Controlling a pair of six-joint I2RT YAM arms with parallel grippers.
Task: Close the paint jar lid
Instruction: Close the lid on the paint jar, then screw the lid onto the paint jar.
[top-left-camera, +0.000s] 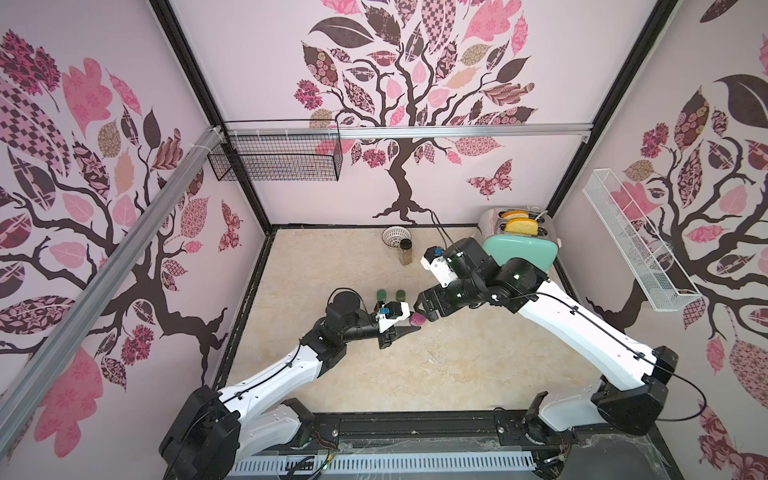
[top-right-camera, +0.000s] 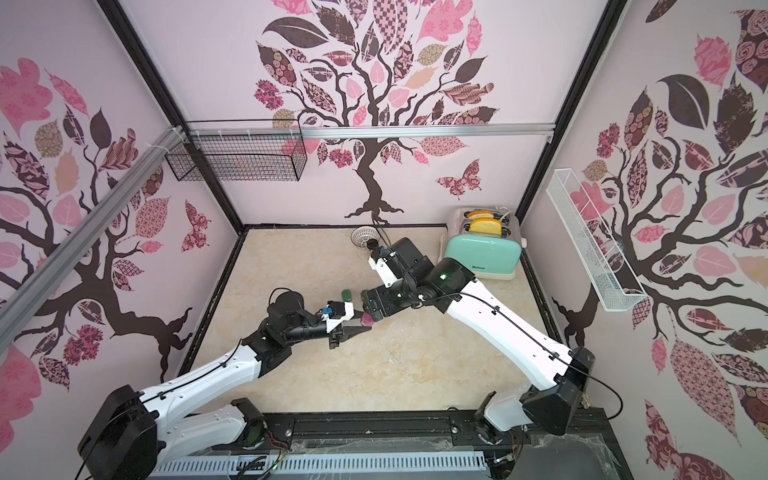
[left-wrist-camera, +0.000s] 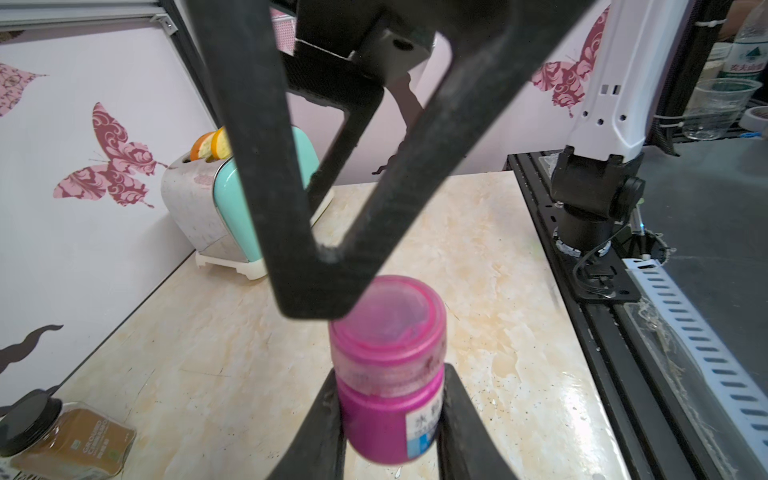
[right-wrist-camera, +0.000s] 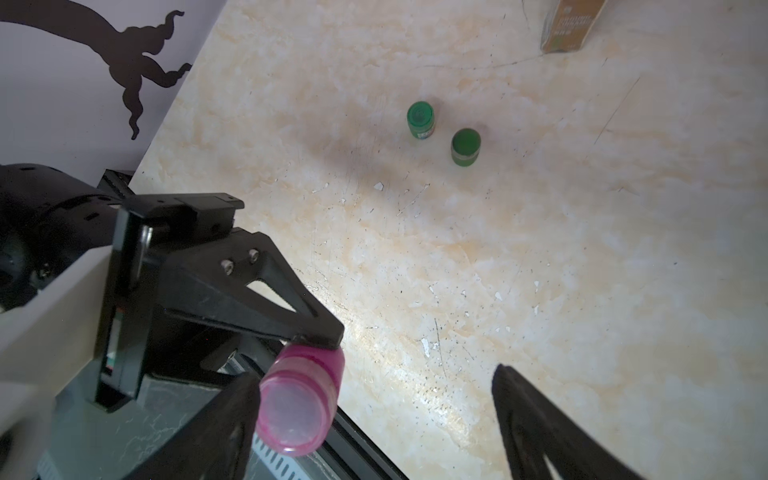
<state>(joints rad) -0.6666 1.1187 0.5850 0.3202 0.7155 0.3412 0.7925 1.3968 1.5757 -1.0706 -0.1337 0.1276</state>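
Paint jar (left-wrist-camera: 386, 419) was near the middle of the surface (top-left-camera: 457, 365), its body clamped in the left fingers (left-wrist-camera: 457, 399), probably so it wouldn't spin while the lid got turned. Lid (left-wrist-camera: 386, 328) sat on the neck; can't tell if tight. Right fingers (right-wrist-camera: 528, 415) were spread wide around the lid, gripping nothing. Green jars (top-left-camera: 381, 296) at 11 o'clock, toaster (top-left-camera: 519, 249) at 2.

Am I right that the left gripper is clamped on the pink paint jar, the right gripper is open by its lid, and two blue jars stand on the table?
Not quite: the two small jars are green, not blue, as the right wrist view shows. The rest holds: left gripper clamped on the pink paint jar, right gripper open by its lid.
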